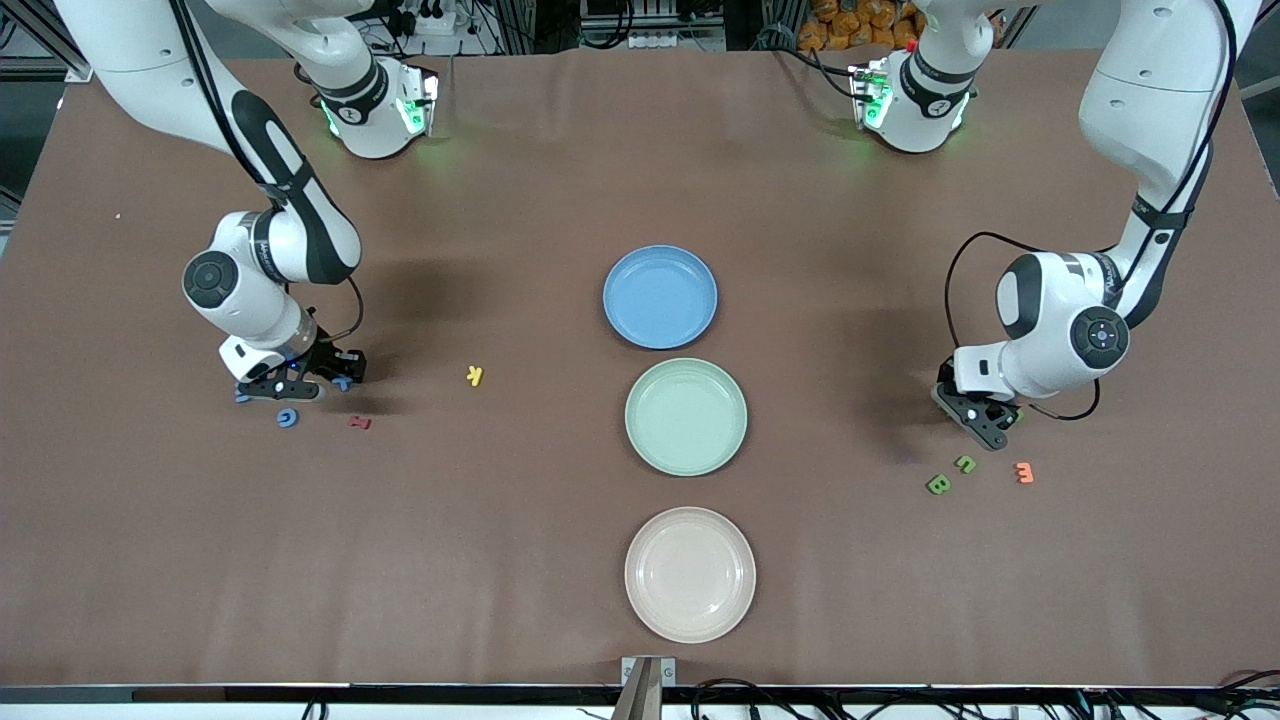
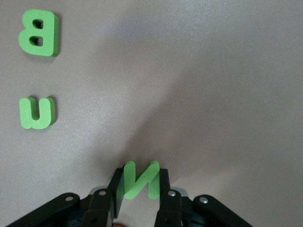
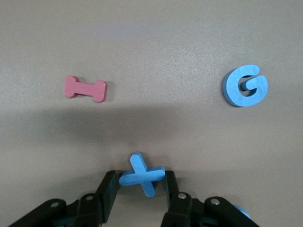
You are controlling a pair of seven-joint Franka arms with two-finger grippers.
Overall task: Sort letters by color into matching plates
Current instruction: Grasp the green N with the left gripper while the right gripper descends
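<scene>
Down at the table on the left arm's end, the left gripper [image 2: 138, 187] has its jaws pinching a green N [image 2: 139, 179], which lies flat between the fingers [image 2: 165, 189]. Nearer the front camera lie a green U [image 2: 37, 112] and a green B [image 2: 39, 33], with an orange letter [image 1: 1023, 472] just beside them toward the table's end. On the right arm's end, the right gripper [image 3: 141, 182] is low over the cloth, its jaws set against the two sides of a blue X [image 3: 142, 174]; whether the X is off the table I cannot tell. A blue G [image 3: 245, 85] and a pink I [image 3: 85, 88] lie close by, nearer the front camera, and another blue piece [image 1: 242, 397], mostly hidden, sits just beside the gripper. A yellow letter [image 1: 475, 375] lies between that group and the plates. Three plates stand in a row down the middle: blue plate [image 1: 660, 297] farthest from the front camera, green plate [image 1: 686, 416] in the middle, beige plate [image 1: 690, 573] nearest, with no letters in them.
</scene>
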